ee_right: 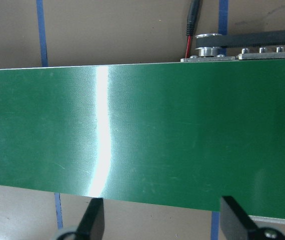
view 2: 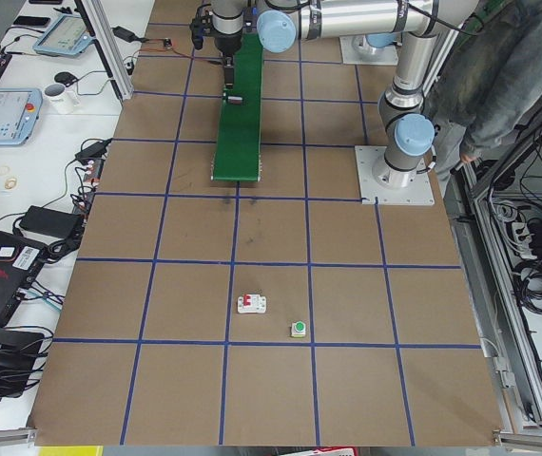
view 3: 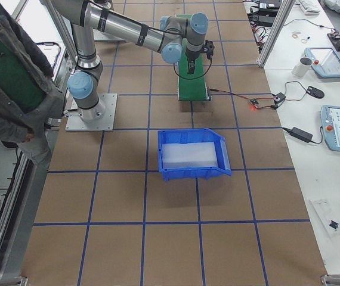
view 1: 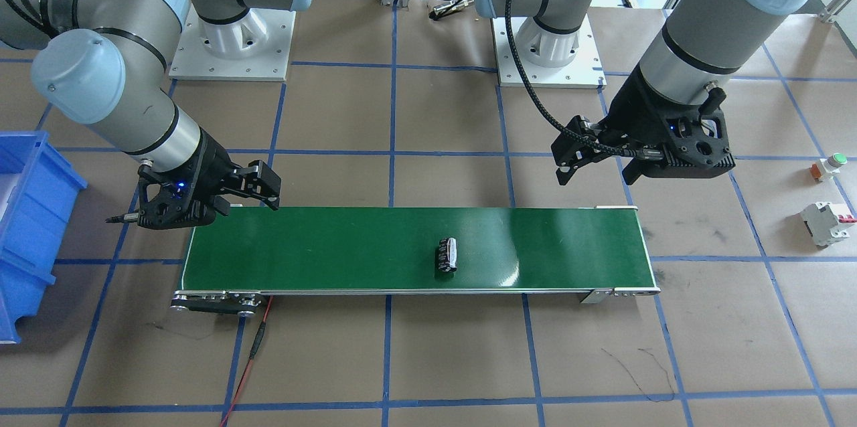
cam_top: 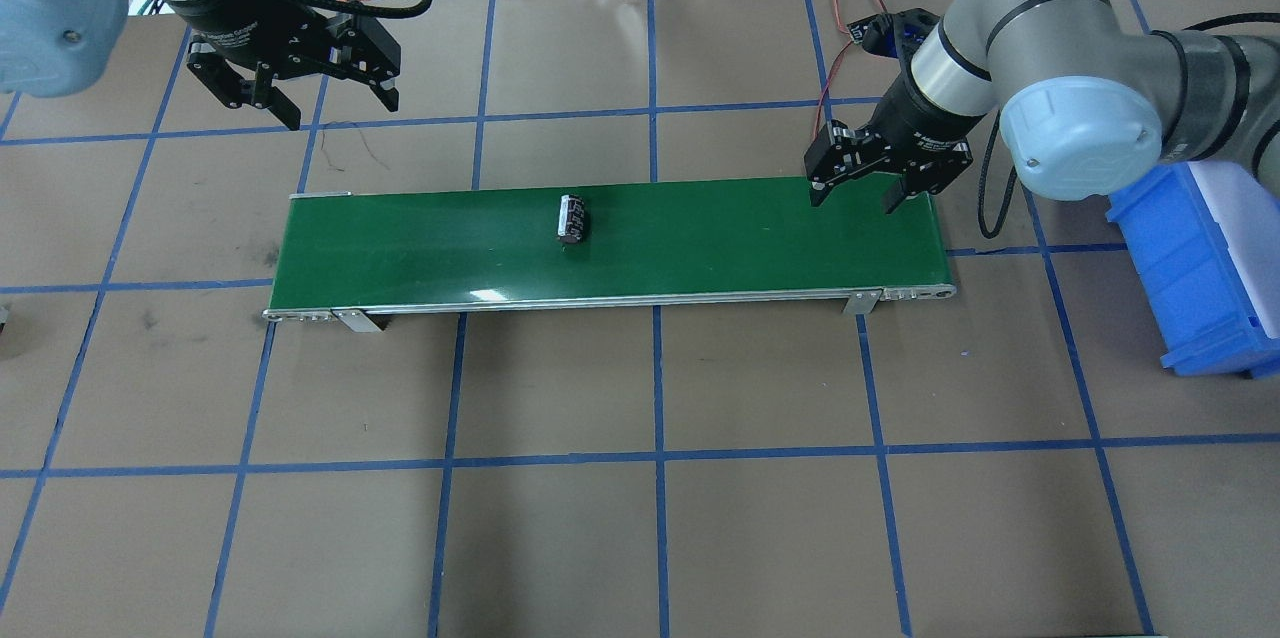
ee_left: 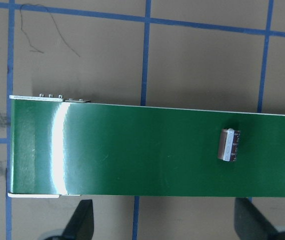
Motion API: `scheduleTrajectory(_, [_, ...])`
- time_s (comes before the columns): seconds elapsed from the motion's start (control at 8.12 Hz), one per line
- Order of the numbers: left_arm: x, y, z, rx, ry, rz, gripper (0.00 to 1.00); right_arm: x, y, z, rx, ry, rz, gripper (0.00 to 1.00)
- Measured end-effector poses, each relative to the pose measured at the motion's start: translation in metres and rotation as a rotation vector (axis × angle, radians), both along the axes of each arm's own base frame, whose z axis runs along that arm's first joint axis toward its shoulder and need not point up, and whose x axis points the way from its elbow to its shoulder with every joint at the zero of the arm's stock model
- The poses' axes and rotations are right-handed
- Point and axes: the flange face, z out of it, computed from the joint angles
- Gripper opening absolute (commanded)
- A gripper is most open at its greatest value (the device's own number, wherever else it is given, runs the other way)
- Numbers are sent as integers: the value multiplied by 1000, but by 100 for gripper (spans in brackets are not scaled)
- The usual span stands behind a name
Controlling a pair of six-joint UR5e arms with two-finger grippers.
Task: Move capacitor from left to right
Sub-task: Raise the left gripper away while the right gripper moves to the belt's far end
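Capacitor (cam_top: 571, 219) lies sideways on green belt (cam_top: 750, 238), markings unreadable; left claw (cam_top: 340, 108) and right claw (cam_top: 852, 201) both spread wide.

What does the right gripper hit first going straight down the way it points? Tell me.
Most likely the bare green conveyor belt, near its end: the open right gripper points down over it. The capacitor lies well aside, out of that line.

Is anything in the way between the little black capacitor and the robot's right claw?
No, nothing visible. The capacitor lies on the green belt, and only bare belt stretches from it to the open right gripper at the belt's end.
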Motion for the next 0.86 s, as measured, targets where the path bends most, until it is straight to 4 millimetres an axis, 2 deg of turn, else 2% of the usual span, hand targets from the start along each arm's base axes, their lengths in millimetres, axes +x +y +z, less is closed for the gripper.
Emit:
scheduleTrajectory(0.62, [5,24,11,77,-72,-4,100,-8,-9,-18,16,-29,5,83])
scheduleTrajectory(0.86, [7,28,16,75,-88,-5,100,-24,-12,-27,19,-32,18,82])
